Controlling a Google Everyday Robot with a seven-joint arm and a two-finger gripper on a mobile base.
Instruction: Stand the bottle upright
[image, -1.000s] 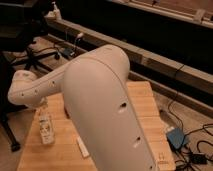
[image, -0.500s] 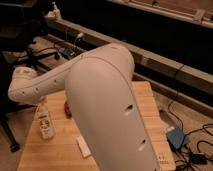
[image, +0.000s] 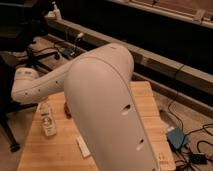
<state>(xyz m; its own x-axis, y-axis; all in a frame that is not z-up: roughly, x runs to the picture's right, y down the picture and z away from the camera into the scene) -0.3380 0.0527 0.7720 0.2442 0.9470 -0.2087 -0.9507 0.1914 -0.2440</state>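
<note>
The bottle (image: 47, 121) is slim and clear-whitish with a pale label. My gripper holds it near upright, leaning slightly, over the left part of the wooden table (image: 142, 107). My gripper (image: 40, 102) is at the end of the white forearm, right at the bottle's top. Its fingers are hidden behind the wrist (image: 25, 86). The big white upper arm link (image: 107, 105) fills the middle of the view and hides much of the table.
A small dark-red thing (image: 66, 110) peeks out beside the arm, right of the bottle. A flat white piece (image: 82, 147) lies near the table's front. A dark office chair (image: 12, 60) stands left of the table. A blue box (image: 176, 137) and cables lie on the floor at the right.
The wrist has risen a little and the bottle beneath it has shifted slightly and looks more upright. The big arm link has swung slightly.
</note>
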